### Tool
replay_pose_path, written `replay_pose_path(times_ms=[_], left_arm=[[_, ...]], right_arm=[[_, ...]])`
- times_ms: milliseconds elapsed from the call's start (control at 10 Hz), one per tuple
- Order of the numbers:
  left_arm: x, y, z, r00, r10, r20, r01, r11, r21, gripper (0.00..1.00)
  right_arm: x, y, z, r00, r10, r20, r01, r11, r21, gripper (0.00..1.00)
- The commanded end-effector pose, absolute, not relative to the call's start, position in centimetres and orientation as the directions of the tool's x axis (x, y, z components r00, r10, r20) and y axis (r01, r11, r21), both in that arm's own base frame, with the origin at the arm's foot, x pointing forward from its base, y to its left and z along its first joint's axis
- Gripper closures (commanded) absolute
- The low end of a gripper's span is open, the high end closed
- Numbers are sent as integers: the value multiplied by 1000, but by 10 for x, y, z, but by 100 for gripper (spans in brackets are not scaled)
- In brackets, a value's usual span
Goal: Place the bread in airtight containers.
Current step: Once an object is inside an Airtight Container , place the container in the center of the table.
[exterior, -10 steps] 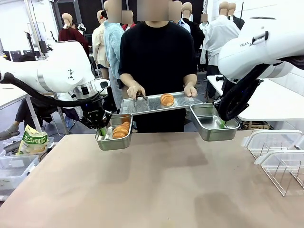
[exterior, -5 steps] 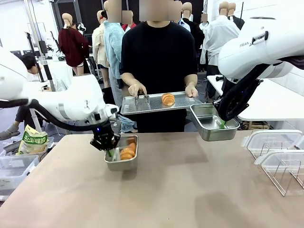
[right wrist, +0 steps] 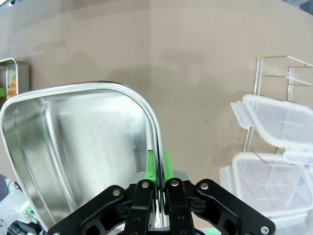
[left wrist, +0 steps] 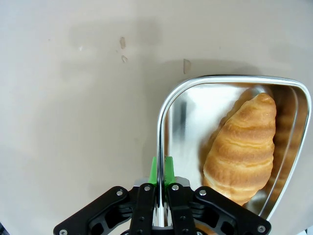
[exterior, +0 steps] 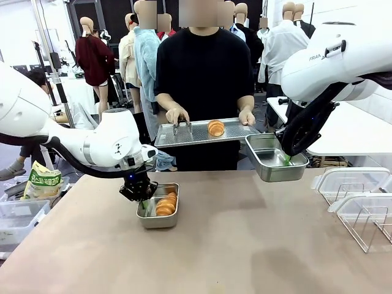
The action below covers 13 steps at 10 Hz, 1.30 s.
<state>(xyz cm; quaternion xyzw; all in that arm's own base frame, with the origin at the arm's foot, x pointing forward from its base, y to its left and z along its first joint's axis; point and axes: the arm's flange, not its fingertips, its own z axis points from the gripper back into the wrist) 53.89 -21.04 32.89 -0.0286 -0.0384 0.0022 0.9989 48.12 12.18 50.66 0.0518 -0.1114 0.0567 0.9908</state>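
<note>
Bread like this croissant [left wrist: 242,152] looks light, flaky and easily crushed, so a soft hold across its thick middle suits it. My left gripper [left wrist: 161,171] is clamped on the rim of the steel pan [left wrist: 159,117] holding it, down at the table [exterior: 245,245]. My right gripper [right wrist: 157,166] pinches the 2nd pan [right wrist: 73,147], raised and empty. The other croissant [exterior: 215,128] lies on the person's tray [exterior: 239,130].
</note>
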Motion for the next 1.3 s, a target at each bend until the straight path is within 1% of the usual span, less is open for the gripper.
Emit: replay_pose_path(times_ms=[0,300,500,800,900,1200], left_arm=[[538,-217,336,992,35,119,-34,999,-7,100],[542,-215,330,998,29,55,-28,999,-20,100],[544,-212,328,1000,28,13,-28,999,-40,62],[545,-207,330,999,49,1,-49,999,-22,3],[543,-207,333,999,49,3,-49,999,-2,0],[542,-208,335,998,56,-9,-56,998,-3,0]], right_arm=[[482,122,508,968,97,229,-121,988,92,100],[482,122,508,968,97,229,-121,988,92,100],[482,122,508,968,97,229,-121,988,92,100],[482,122,508,968,97,229,-121,988,92,100],[482,122,508,968,97,229,-121,988,92,100],[482,122,508,968,97,229,-121,988,92,100]])
